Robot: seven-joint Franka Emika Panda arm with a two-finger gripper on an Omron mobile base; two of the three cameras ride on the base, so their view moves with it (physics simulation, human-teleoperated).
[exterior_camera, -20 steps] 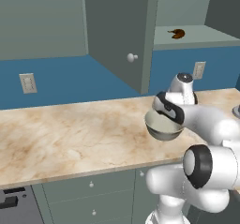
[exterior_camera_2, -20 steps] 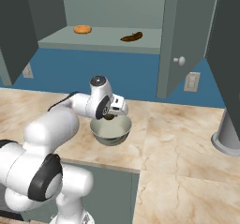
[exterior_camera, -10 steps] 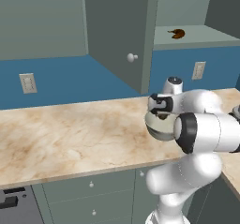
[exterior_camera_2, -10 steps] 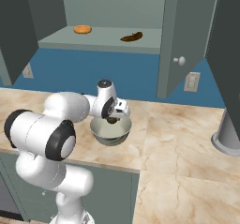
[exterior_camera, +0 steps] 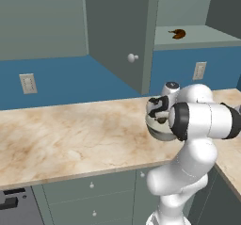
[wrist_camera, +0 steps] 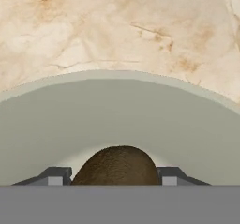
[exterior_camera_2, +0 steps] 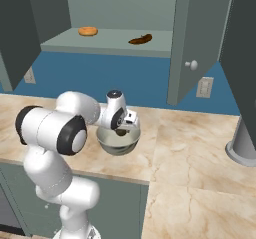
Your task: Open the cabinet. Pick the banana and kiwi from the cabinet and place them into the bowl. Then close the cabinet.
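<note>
The pincer (wrist_camera: 116, 177) hangs right over the bowl (wrist_camera: 117, 120), and the kiwi (wrist_camera: 116, 166) sits between its two fingertips (wrist_camera: 55, 175), one to each side of the brown ball. They look pressed against it, so I judge the kiwi is pinched, not yet let go. In the hand view the pale inside of the bowl spreads below the fruit, with the rim curving across above it and marbled desk (wrist_camera: 117, 26) beyond. So the drop is straight down: the kiwi lies directly over the bowl's hollow, nothing between them.

From the right base view the bowl (exterior_camera_2: 118, 139) stands on the desk (exterior_camera_2: 200, 148) near its front edge, the pincer (exterior_camera_2: 121, 130) dipping into it from the left side. No other fruit is visible inside the bowl, as far as the pictures tell.

Up in the cabinet (exterior_camera_2: 192, 38), both doors stand swung wide. The banana (exterior_camera_2: 140, 39) lies on the pale shelf, its long axis running roughly along the shelf's front edge, up and behind the pincer, well apart from it. An orange round thing (exterior_camera_2: 88, 31) lies further left on that shelf. The left base view shows the banana (exterior_camera: 178, 33) near the shelf's front.
</note>
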